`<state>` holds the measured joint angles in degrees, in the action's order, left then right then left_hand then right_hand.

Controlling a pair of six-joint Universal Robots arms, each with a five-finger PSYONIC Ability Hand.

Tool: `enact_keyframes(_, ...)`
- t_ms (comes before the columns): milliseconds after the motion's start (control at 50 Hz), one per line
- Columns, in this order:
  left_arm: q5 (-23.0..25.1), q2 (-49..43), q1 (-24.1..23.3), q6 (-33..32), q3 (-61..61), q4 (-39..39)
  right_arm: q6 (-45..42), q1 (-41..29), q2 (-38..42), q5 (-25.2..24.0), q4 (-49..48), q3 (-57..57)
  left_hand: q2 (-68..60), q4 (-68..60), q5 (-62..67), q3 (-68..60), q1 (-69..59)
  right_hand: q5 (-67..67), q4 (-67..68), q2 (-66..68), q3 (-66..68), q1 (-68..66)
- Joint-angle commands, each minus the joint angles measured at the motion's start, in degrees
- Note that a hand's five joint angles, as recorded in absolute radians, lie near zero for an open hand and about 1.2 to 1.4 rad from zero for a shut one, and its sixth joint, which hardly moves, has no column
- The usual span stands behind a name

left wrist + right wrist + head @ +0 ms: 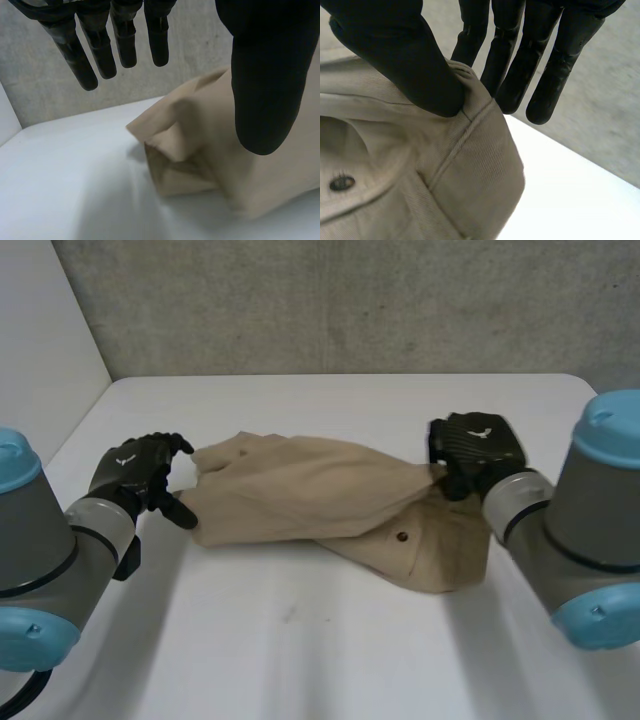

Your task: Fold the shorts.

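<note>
Beige cotton twill shorts (320,495) lie across the middle of the white tabletop (300,650), already doubled. One layer lies over the other, and the lower layer sticks out toward the robot at the right end, where a small dark button (402,536) shows. The edges do not line up, so the fold is loose rather than squared.

The left hand (135,475) is just beside the leg-hem end of the shorts. In the left wrist view its fingers (100,50) are straight and spread away from the thumb. The hem end (170,140) lies beyond them and nothing is gripped.

The right hand (478,445) is at the waistband end. In the right wrist view its thumb (405,65) sits on the waistband corner (470,90). Cloth bunches between the thumb and the straight fingers, which reads as a pinch.

Judgement: the first fold is done. Still to do are a cross fold bringing one end over the other, probably some tidying of the offset layers, and release by the right hand. Roughly the halfway stage.
</note>
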<state>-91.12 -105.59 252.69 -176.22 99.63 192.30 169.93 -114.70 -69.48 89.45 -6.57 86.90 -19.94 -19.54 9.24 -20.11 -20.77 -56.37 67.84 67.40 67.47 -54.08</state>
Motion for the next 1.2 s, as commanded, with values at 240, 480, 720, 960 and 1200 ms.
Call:
enact_keyframes(240, 0.4, -7.6, -4.6, -12.5, 0.1, 2.1, -1.8, 2.6, 4.3, -0.6, 2.4, -0.7, -2.7, -3.1, 3.4, -2.5, -1.9, -13.6, 12.2, 12.6, 12.5, -25.9)
enact_keyframes(480, 0.9, -0.9, -9.2, -12.2, 4.3, 1.2, -2.8, 2.6, 6.9, -0.6, 2.2, -1.5, -33.0, -33.4, 33.7, -32.8, -32.2, -13.6, 12.2, 12.6, 12.5, -25.9)
enact_keyframes(720, 4.3, 0.7, -20.4, -12.7, 4.6, -8.5, -4.0, 2.6, 7.6, -0.7, 1.9, -1.6, -35.2, -35.6, 35.9, -35.0, -34.4, -13.6, 12.2, 12.6, 12.5, -25.9)
enact_keyframes(960, 2.9, -7.5, -18.4, -12.8, 1.2, -9.3, -4.1, 2.6, 7.6, -0.7, 1.9, -1.4, -12.7, -13.1, 13.4, -12.5, -11.8, -13.6, 12.2, 12.6, 12.5, -25.9)
enact_keyframes(1200, -6.1, -8.9, -14.5, -12.9, 1.0, 3.4, -4.8, 2.0, 7.6, -0.7, 1.8, -1.3, -11.3, -11.7, 12.0, -11.1, -10.5, -13.6, 12.2, 12.6, 12.5, -25.9)
